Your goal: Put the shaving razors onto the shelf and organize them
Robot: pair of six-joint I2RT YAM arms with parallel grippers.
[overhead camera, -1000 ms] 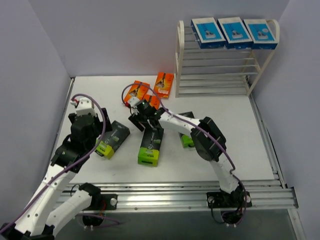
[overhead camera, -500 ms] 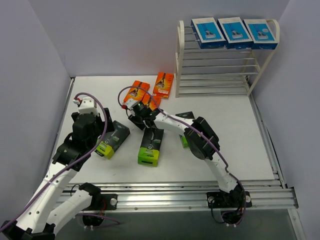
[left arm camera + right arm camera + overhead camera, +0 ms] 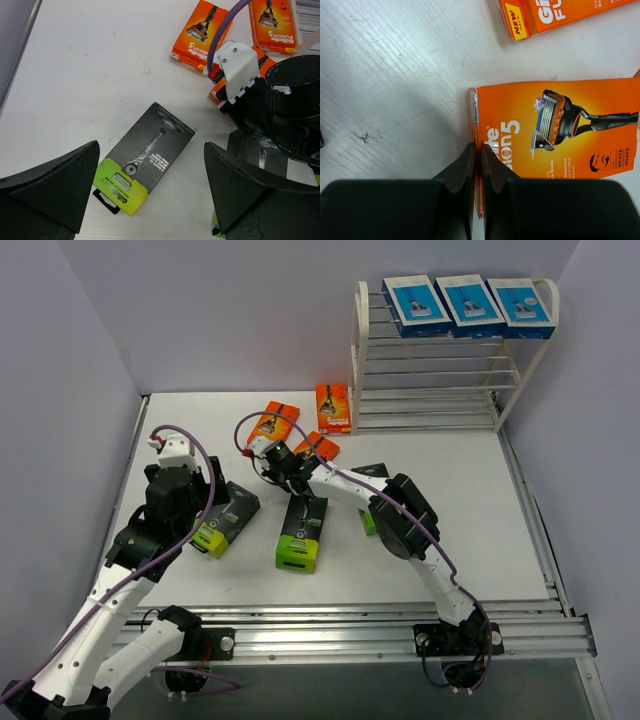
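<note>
Lifting the orange pack [image 3: 560,130] cleanly is the step in hand, by my reading, and the hold looks thin. The right gripper [image 3: 476,150] is pinched down to almost nothing on the pack's short edge, with only a sliver of orange card showing between the jaws. The pack lies flat and face up on the table [image 3: 200,420], close to the shelf [image 3: 357,340]. The left orange pack [image 3: 278,423] and the far orange pack [image 3: 333,407] lie near it. A card edge can bend or slide out, so I would raise it slowly and watch whether the whole pack comes up. If it droops or twists, it is better to set it down and bite deeper than to carry it loose. The lift should go straight up, so the hanging end does not drag the 2 neighbours. On the shelf, 3 blue packs [image 3: 470,302] fill the top tier in a row, so a lower tier suits the orange set. The rods [image 3: 430,368] are thin, so the pack should go in flat across several of them and be let go low. The left gripper [image 3: 151,150] hangs spread wide and empty over a black pack [image 3: 160,142]. Its path should be kept apart from the right arm's reach.
</note>
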